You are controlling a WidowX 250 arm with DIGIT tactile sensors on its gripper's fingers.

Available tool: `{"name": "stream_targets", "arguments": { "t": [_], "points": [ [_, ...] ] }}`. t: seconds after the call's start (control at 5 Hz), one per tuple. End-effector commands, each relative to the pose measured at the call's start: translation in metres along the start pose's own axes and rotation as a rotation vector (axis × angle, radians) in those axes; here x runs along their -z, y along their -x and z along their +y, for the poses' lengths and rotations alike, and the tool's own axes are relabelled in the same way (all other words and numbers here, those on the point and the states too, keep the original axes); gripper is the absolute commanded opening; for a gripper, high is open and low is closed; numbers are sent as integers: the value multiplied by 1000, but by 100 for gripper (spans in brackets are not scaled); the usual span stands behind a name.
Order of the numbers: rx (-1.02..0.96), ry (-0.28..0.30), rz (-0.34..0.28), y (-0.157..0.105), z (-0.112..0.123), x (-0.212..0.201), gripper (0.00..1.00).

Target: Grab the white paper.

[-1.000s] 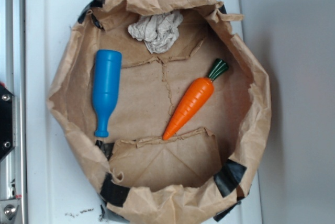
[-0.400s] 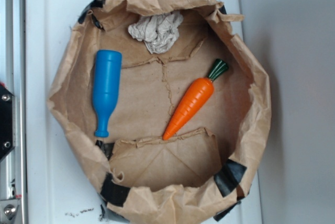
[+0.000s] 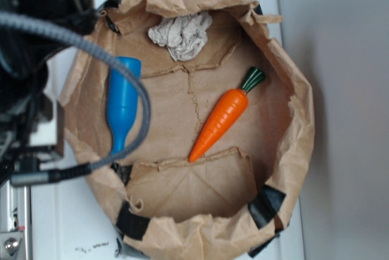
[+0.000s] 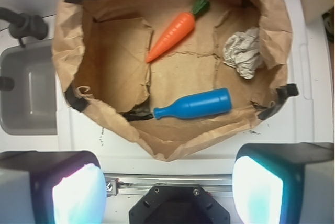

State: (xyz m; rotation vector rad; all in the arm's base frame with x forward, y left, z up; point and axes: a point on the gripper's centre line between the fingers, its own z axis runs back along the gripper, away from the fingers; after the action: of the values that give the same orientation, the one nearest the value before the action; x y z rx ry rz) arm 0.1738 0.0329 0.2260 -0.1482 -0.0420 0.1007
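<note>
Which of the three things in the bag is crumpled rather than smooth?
The white paper, a wrinkly wad by the bag's wall; the blue bottle and carrot are smooth.

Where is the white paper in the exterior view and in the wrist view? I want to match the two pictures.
Exterior: the white paper lies top centre, against the bag's far wall.
Wrist: the white paper lies at the right, inside the bag.
Shared landmark: the blue bottle, whose wide base points toward the paper's end of the bag.
</note>
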Motion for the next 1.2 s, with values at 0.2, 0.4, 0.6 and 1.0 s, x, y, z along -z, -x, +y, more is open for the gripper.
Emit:
{"name": "stream_targets", "arguments": {
  "t": [0.2,0.4,0.6,1.0],
  "points": [
    [0,-8,-45,-4,1,-13,100],
    [5,-46,-33,-54,16,22,100],
    [0,-59,-34,-104,23,41,100],
    [-36,-91,-127,-145,22,58,100]
  ]
}}
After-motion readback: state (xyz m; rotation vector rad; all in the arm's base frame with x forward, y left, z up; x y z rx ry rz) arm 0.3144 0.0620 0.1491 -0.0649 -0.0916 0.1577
